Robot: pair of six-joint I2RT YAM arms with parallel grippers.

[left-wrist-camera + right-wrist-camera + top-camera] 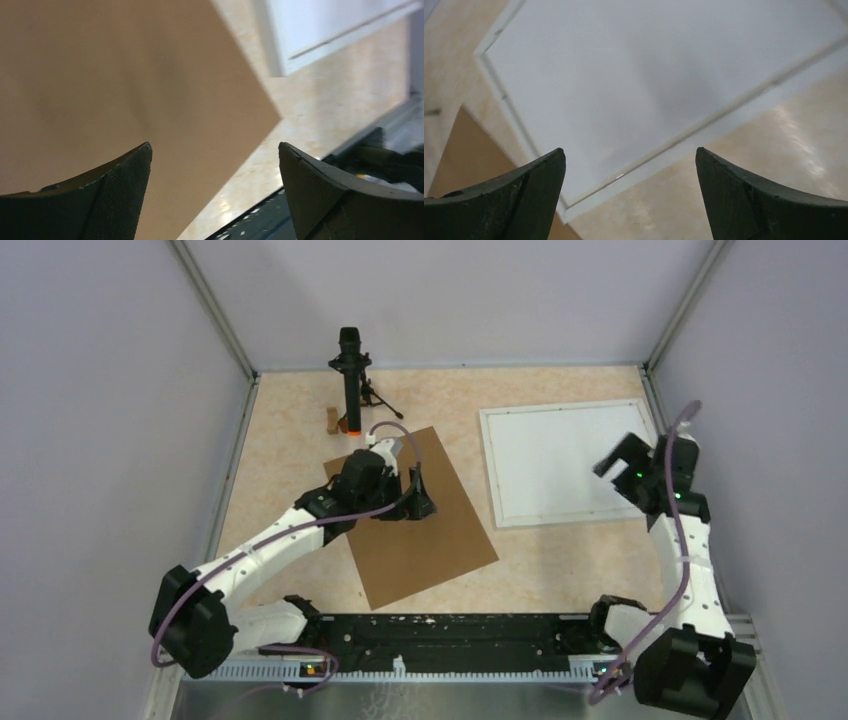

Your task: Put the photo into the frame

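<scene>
Left claw (418, 500), black, two fingers, spread wide with nothing between them. Right under it and out past its tips, a flat brown cardboard sheet (440, 540), lying at a slant on the pale beige speckled table (290, 450). Up above the sheet; not touching. Off to that claw's right, across a strip of bare table, the thin white rectangular picture frame (490, 468), flat on the table, plain white inside its narrow rails. Right claw (620, 462), also black, also spread wide and holding nothing. Up in the air above the frame's right end, tips aimed down at it. From that claw's own camera, white panel and one rail straight ahead between the fingers (524, 200), a frame corner down low near the left finger, a bit of the brown sheet past it. Far beyond the left claw, by the back wall, a black stand on thin legs (350, 370), with a small tan wooden block (332, 420) just beside it.
</scene>
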